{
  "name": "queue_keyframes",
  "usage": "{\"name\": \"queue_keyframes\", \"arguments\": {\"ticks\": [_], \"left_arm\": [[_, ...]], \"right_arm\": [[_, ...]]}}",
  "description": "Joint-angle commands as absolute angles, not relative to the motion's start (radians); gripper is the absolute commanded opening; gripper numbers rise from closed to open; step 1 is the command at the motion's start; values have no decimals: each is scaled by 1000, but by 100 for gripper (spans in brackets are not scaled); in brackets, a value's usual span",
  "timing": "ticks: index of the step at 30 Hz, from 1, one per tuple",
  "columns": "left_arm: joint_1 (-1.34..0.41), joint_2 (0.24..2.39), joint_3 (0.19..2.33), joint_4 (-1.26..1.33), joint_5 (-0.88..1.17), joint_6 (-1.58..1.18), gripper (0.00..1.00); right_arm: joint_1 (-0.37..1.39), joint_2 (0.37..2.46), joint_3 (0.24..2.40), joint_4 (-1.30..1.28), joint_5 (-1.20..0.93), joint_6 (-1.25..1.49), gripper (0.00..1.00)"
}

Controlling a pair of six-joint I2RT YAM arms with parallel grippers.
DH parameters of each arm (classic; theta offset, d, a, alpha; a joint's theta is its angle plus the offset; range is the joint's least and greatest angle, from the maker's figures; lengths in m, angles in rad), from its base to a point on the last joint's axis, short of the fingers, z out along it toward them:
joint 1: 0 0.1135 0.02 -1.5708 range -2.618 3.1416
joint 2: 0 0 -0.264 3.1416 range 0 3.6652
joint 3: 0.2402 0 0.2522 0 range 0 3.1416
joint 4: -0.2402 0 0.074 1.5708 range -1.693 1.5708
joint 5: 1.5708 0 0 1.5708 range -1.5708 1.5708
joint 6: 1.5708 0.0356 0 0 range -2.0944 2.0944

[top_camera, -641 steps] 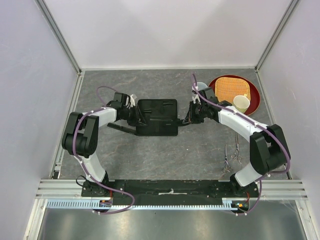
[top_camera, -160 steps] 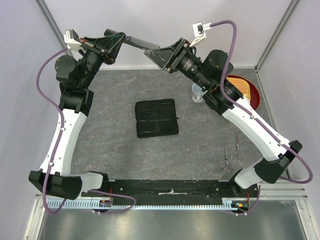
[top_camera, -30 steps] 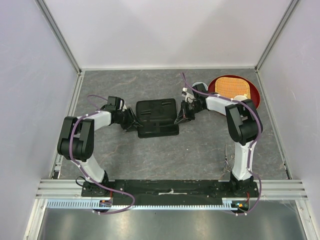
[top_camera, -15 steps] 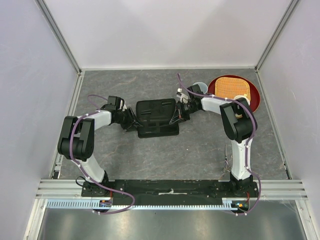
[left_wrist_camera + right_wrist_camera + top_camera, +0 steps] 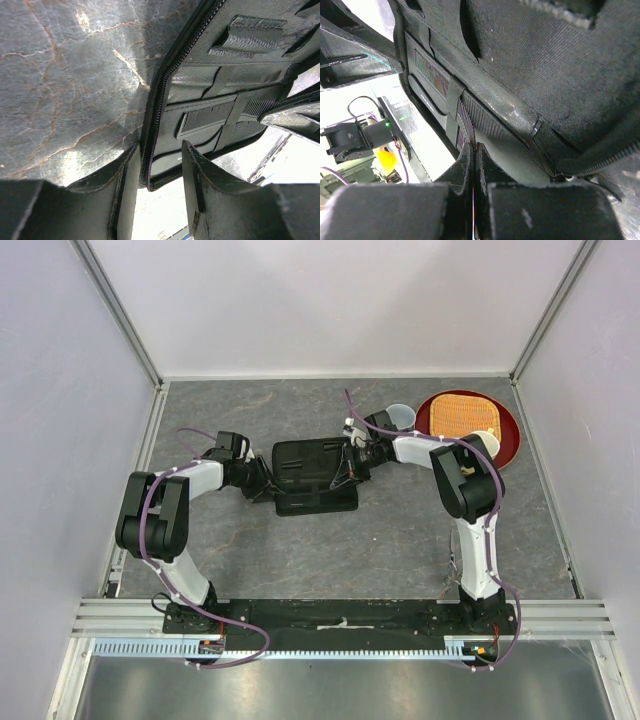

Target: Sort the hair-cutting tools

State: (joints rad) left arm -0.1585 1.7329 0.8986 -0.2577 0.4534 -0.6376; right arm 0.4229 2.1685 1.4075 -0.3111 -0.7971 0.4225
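Observation:
The black folding case (image 5: 315, 475) lies open in the middle of the table. Two black combs sit tucked in its pockets, their teeth showing in the left wrist view (image 5: 207, 116) and the right wrist view (image 5: 432, 67). My left gripper (image 5: 262, 485) is open, its jaws on either side of the case's zipped left edge (image 5: 155, 165). My right gripper (image 5: 345, 465) is shut, with its tips (image 5: 472, 147) against the second comb's teeth (image 5: 467, 120) inside the case. Silver scissors (image 5: 454, 565) lie at the near right, mostly hidden behind my right arm.
A round red tray (image 5: 505, 445) with a woven mat and a pale cup (image 5: 483, 440) stands at the back right. A clear cup (image 5: 398, 417) stands beside it, close to my right wrist. Walls enclose the table on three sides.
My right gripper has moved left from the case's right edge onto the case's inside. The left arm and the case have shifted a little.

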Motion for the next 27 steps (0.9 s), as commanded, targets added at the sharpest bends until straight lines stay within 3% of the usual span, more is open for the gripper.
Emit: {"name": "queue_keyframes", "arguments": {"ticks": [1,17,19,22,23,27], "left_arm": [[-192,1776,902,-236,442,-598,45],[-195,1776,899,-252,423,-598,45],[-196,1775,900,-255,420,-598,45],[-198,1772,899,-258,413,-600,44],[-196,1769,899,-258,411,-601,44],[-198,1766,900,-261,403,-601,43]], "right_arm": [[463,2233,1416,-348,-706,391,0],[497,2252,1419,-330,-677,428,0],[497,2243,1408,-334,-663,431,5],[497,2223,1391,-334,-640,433,27],[497,2212,1388,-336,-631,431,41],[494,2181,1373,-354,-585,419,72]]}}
